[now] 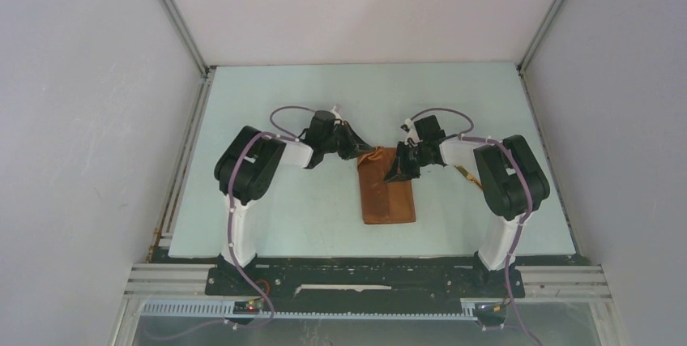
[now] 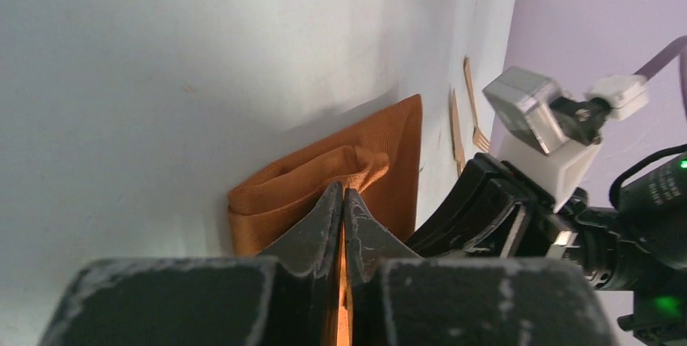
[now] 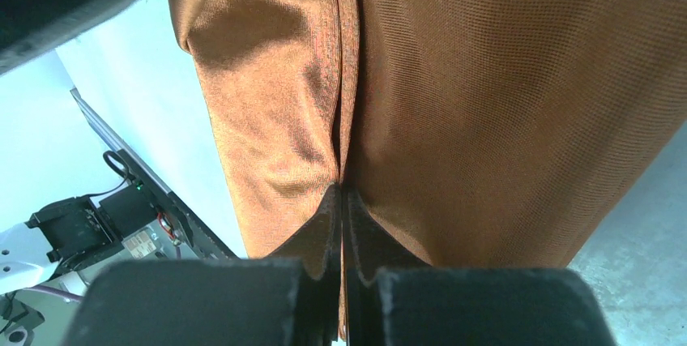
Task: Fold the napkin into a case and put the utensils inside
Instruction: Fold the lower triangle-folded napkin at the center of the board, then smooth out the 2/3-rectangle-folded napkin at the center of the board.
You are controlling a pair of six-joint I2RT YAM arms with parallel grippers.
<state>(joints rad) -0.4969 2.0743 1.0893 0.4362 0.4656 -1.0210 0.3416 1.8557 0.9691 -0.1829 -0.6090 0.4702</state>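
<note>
My left gripper [image 1: 357,151], just left of centre in the top view, is pinched flat on the far left corner of the napkin [image 1: 389,196]. Its wrist view shows a thin orange sliver clamped between the jaws. The napkin lies as a narrow folded strip at the centre of the table [image 1: 316,216], with its far end lifted and bunched between my two hands. My right gripper [image 1: 403,169], just right of centre, is closed tight on a fold of the same cloth. The utensils [image 1: 467,174] lie at centre right, apart from the napkin and half hidden by my right arm.

Both pinches are on thin edges of a shiny cloth. If I pull unevenly, I judge a layer could slip free or the lower folds could drag open. My hands are near each other and could knock together, and my right arm could nudge the utensils.

The top view gives the layout but not the grips. My left wrist view shows the bulging loop of the fold and, at upper right, the fork [image 2: 472,99]. My right wrist view is filled with cloth: two layers meet at my jaws, and no utensils show.
</note>
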